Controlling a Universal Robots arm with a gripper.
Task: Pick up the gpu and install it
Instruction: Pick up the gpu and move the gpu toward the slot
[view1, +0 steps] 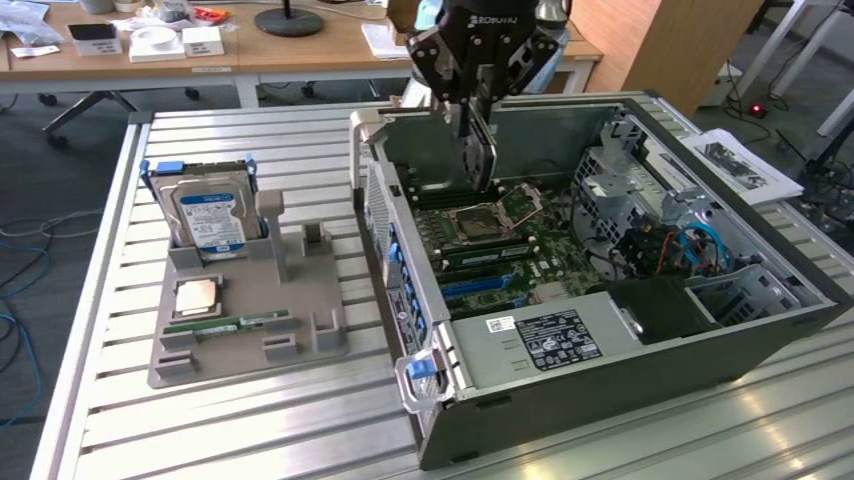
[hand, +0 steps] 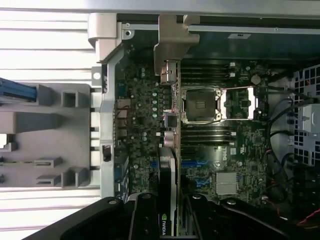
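Overhead, end effector (view1: 477, 108) gripping upright gpu (hand: 167, 167) (logo on its edge), above open computer case (view1: 601, 370), blue-labelled hard drive (view1: 214, 222) beside

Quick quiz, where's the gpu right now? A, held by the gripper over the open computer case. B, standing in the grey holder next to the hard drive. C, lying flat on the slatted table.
A: the gripper grips the gpu on edge over the motherboard of the open case.
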